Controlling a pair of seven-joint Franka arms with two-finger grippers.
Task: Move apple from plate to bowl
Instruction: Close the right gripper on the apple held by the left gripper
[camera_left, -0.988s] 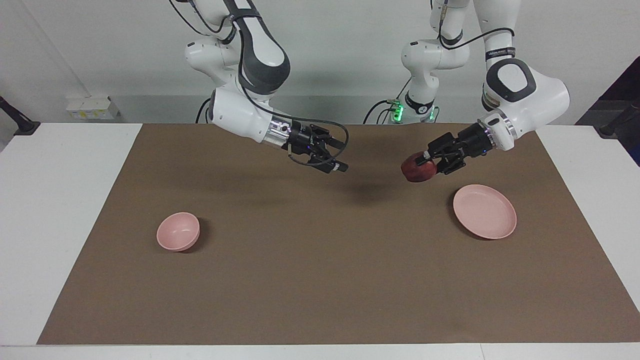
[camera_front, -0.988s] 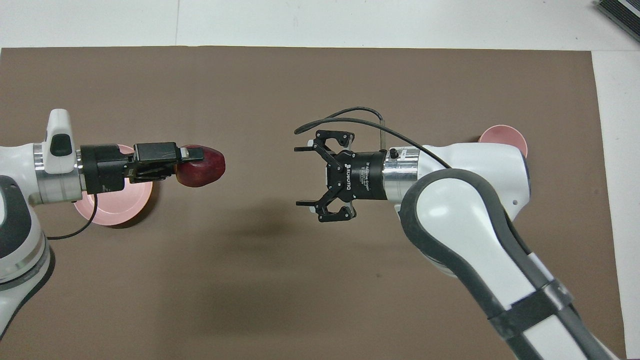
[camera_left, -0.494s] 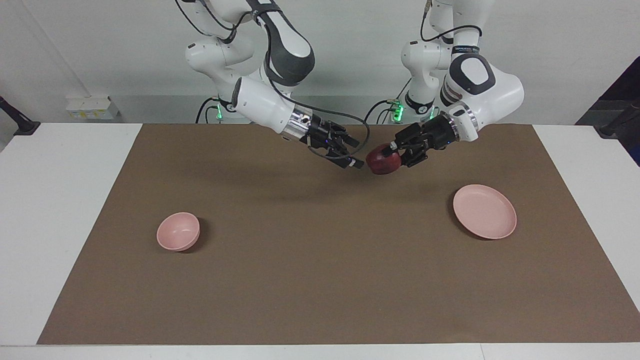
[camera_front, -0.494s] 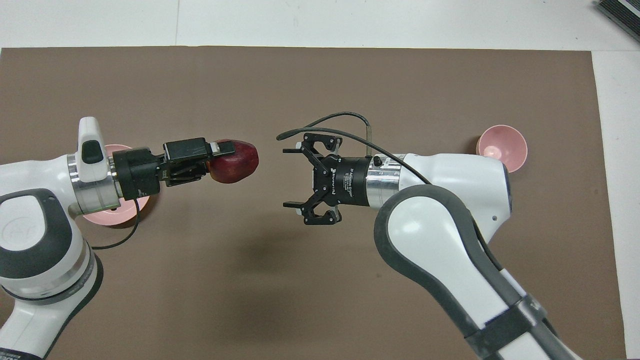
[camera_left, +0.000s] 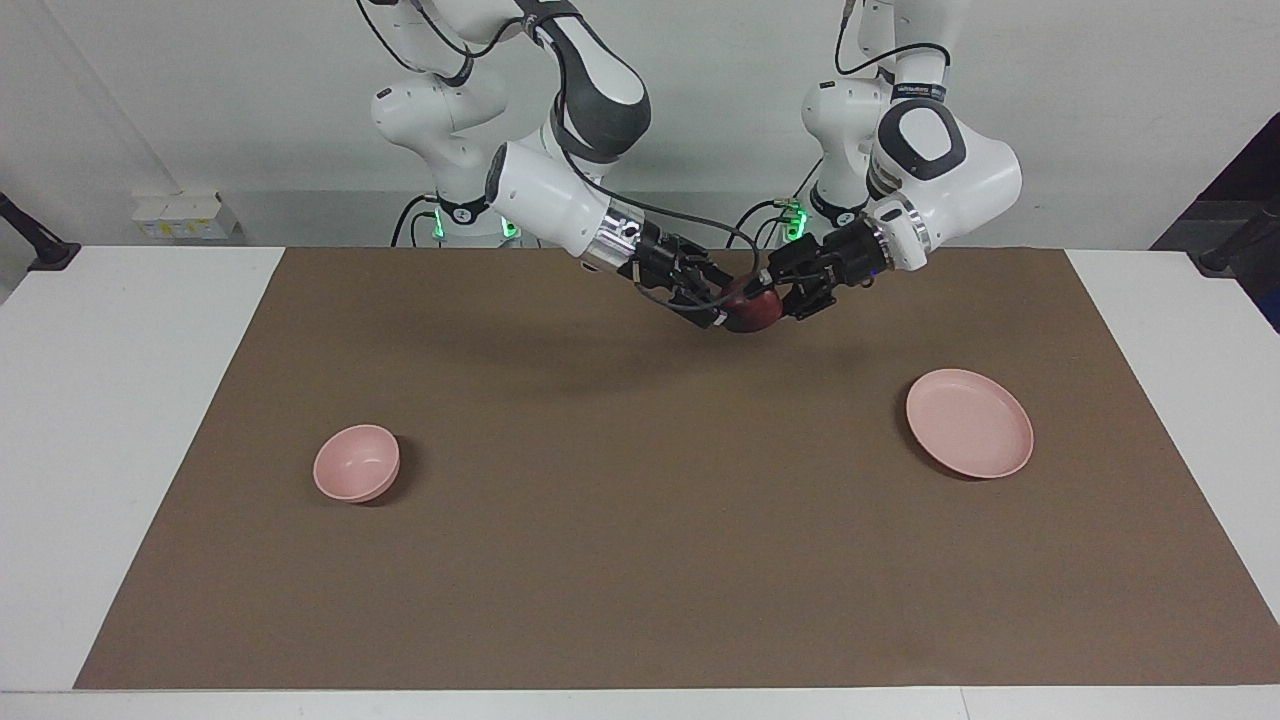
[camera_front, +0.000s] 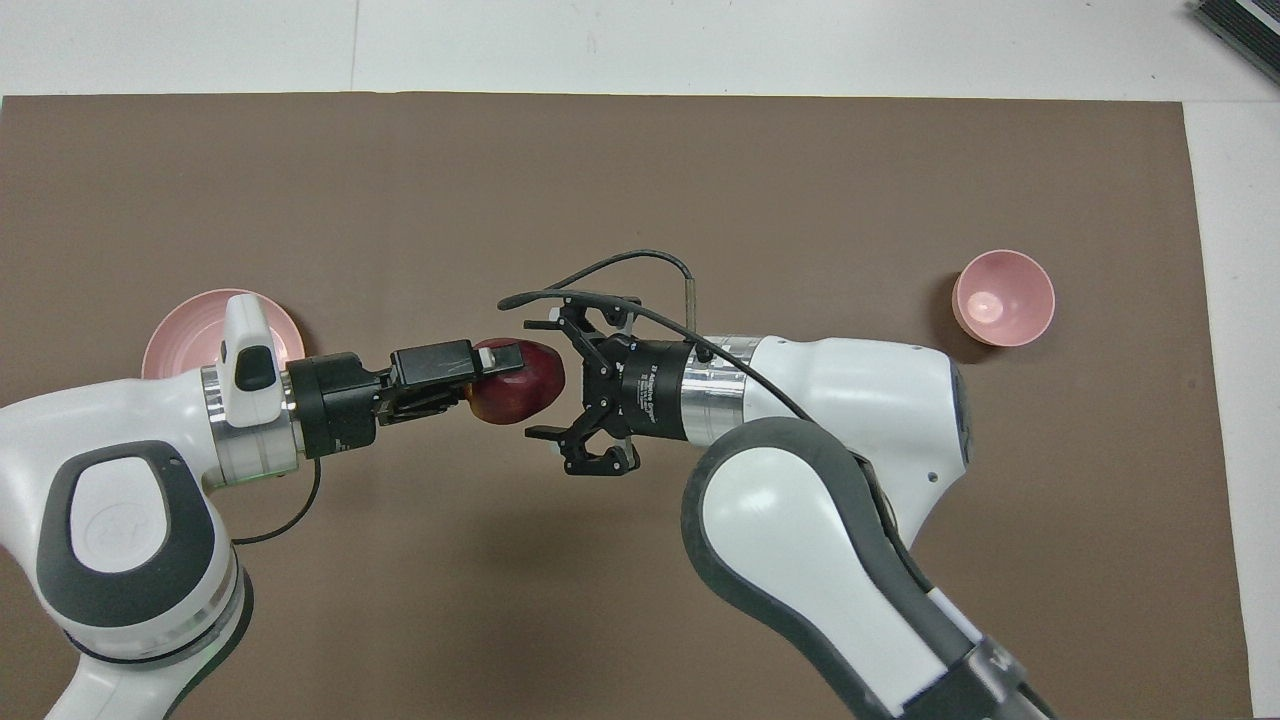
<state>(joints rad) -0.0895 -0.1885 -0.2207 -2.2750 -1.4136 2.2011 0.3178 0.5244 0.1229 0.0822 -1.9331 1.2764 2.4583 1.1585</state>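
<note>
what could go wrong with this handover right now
1. The left tool holds the apple in the air over the bare mat, while the right tool stands open around the apple's free end. If the left tool lets go before the right one closes, the apple probably drops and rolls.
2. The two tools are very close; any further advance may knock them together or push the apple askew.
3. The bowl sits well away, toward the right arm's end, so a weak grip could fail during the carry.

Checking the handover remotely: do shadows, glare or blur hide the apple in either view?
Facing view: even light, only a soft shadow on the brown mat under the arms; the apple is dark and partly hidden between the left gripper and right gripper. Overhead view: the apple is sharp, with a small highlight, no glare.
</note>
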